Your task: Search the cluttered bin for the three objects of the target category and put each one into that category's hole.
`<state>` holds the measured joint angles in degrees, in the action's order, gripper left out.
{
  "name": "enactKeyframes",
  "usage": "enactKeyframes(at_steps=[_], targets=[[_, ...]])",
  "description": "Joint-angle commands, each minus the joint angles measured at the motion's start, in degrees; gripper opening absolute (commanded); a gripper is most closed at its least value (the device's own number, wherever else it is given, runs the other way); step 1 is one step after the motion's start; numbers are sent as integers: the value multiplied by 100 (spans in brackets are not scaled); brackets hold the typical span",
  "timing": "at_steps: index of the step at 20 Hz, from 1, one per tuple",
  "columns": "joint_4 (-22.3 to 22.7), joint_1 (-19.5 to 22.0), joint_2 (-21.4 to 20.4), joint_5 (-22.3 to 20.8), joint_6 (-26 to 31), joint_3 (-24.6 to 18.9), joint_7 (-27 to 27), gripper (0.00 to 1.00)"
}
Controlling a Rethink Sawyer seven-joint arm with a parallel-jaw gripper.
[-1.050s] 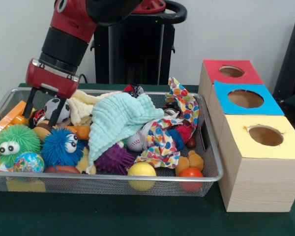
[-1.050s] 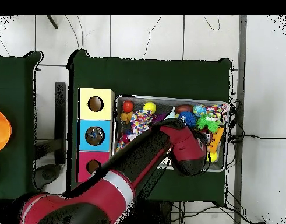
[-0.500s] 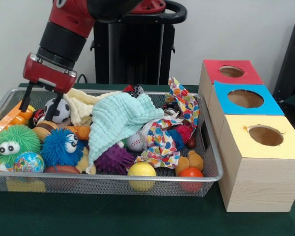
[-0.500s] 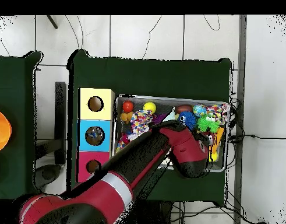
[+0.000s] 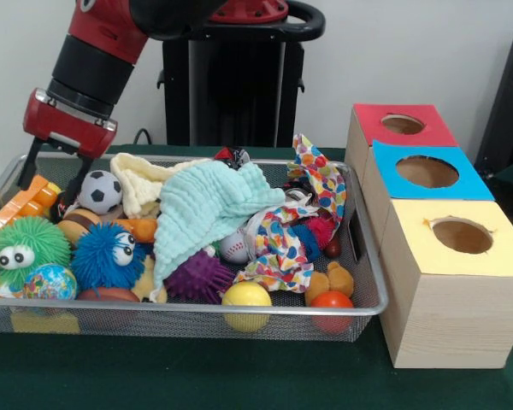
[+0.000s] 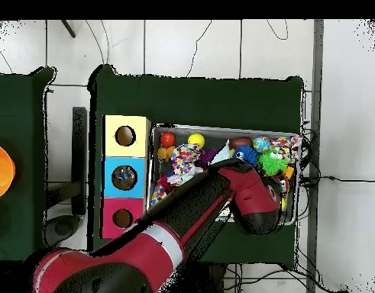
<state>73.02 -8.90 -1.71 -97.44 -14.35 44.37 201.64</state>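
1. Wire mesh forms the basket (image 5: 366,282) on the green tabletop (image 5: 239,376), and it is crammed with toys and cloths.
2. Over the basket's far left corner in the front view hangs the gripper (image 5: 53,181), its two black fingers (image 5: 27,166) spread apart and pinching nothing — the tips sit just above the orange block (image 5: 15,205) and beside the soccer ball (image 5: 100,190).
3. Toward the front at that end lie a fuzzy green ball with eyes (image 5: 26,243), a fuzzy blue ball with eyes (image 5: 108,254) and a small globe ball (image 5: 50,282).
4. A pale mint cloth (image 5: 207,205) is draped over the middle of the heap, with a cream cloth (image 5: 145,181) behind it and a spotted cloth (image 5: 312,184) standing up to its right.
5. Below the mint cloth show a purple spiky ball (image 5: 198,275) and a small baseball (image 5: 234,246); against the front wall rest a yellow ball (image 5: 246,295) and a red-orange ball (image 5: 331,301).
6. Just beside the basket's right end stand three wooden boxes in a row — the yellow-topped box (image 5: 458,235) nearest, the blue-topped box (image 5: 427,171) in the middle, the red-topped box (image 5: 402,124) farthest — each with a round hole in its lid.
7. From overhead, the red arm (image 6: 213,206) reaches across the basket and hides much of it.
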Motion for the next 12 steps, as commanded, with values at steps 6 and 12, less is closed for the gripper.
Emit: enactKeyframes(at_steps=[6, 12], targets=[[18, 366, 314, -327, -626, -673, -523, 100], [-125, 550, 326, -578, -995, -860, -553, 100]])
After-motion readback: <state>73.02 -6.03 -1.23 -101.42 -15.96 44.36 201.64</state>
